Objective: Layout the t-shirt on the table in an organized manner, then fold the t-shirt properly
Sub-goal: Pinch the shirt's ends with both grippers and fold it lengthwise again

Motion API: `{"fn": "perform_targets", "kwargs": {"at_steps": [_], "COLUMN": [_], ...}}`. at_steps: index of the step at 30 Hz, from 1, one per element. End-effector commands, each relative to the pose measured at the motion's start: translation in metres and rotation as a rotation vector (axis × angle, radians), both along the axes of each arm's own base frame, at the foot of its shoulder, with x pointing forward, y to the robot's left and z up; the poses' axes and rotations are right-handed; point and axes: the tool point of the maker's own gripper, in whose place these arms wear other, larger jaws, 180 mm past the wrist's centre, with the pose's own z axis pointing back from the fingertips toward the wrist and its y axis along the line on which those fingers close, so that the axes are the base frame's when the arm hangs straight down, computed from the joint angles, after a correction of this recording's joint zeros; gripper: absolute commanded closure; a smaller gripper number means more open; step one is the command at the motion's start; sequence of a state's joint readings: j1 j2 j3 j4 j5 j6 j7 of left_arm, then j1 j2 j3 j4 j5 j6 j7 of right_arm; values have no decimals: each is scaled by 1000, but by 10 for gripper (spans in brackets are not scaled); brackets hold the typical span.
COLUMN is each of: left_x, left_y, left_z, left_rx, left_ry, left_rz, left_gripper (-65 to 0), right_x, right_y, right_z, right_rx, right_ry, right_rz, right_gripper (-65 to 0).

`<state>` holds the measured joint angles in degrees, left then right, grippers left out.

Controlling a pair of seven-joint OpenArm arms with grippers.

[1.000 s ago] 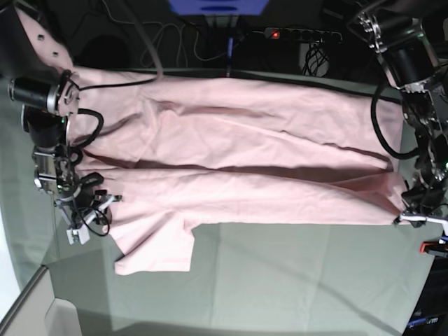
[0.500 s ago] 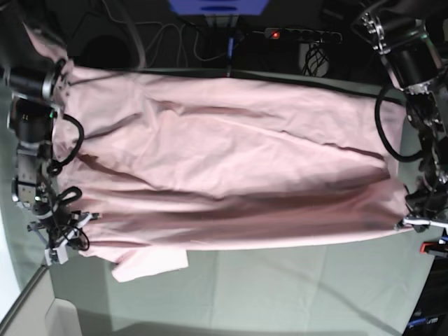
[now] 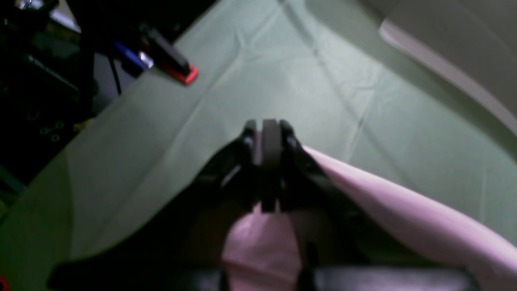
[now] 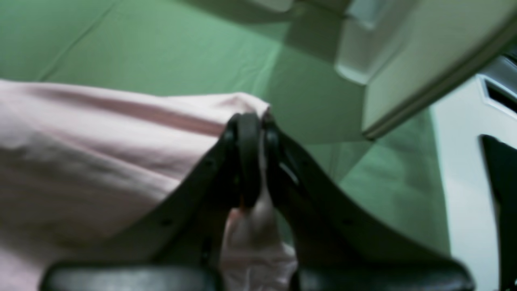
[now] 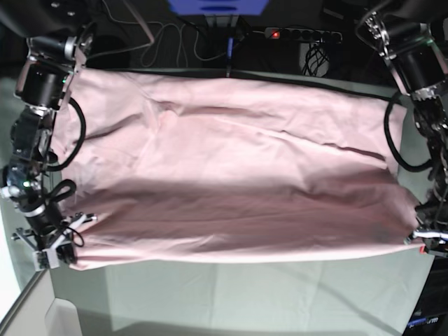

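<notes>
"Checking end effectors first: what state is each in?"

"Left gripper (image 3: 270, 161) is clamped on a pink fabric edge of the t-shirt (image 5: 231, 182); its jaws meet with cloth pinched between them. Right gripper (image 4: 250, 153) is likewise clenched on a fabric corner, with a bunch of pink cloth visible below the jaws."

"Where do they sit in the base view?"

"Left gripper (image 5: 425, 236) is at the shirt's near corner on that view's right; right gripper (image 5: 54, 246) is at the near corner on that view's left."

"And the garment?"

"It is spread wide between both arms, plain pink side up, with shallow creases and a shadowed band along its near portion. It covers the far half of the table (image 5: 245, 294), whose grey-green cloth is bare along the near edge. A red clamp (image 3: 183, 74) sits at the table edge."
</notes>
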<state>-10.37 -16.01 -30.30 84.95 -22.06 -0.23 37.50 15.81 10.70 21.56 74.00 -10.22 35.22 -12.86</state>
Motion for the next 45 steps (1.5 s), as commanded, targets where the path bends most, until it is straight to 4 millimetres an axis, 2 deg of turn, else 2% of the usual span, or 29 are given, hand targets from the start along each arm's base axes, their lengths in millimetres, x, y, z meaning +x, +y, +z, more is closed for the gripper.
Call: {"fn": "perform_targets", "kwargs": {"at_steps": [1,9,15,22,27,38,45], "left_x": [6,0,-1,-25,-50,-87,-98], "left_y": [6,9,10,7,7,8,9], "left_z": [23,12,10,-23,-52,-89,-98], "left_rx": [36,38,38,24,26,22,27], "left_ry": [-60,-31,-27,54,129,241,273], "left_rz": [8,15,17,14,15,16,16], "left_gripper": [0,0,0,0,0,0,0], "right_x": [8,-39,-72,-99,-118,-160,-165], "right_y": [-3,-2,6,5,-14,-11,-12], "right_z": [26,-3,-35,-61,-70,-88,-91], "right_rx": [-1,19,33,36,38,57,59], "right_ry": [-70,-1,74,148,177,175,185], "right_rz": [7,-6,-5,-9,-69,-53,-52], "right_gripper": [0,0,0,0,0,0,0]}}
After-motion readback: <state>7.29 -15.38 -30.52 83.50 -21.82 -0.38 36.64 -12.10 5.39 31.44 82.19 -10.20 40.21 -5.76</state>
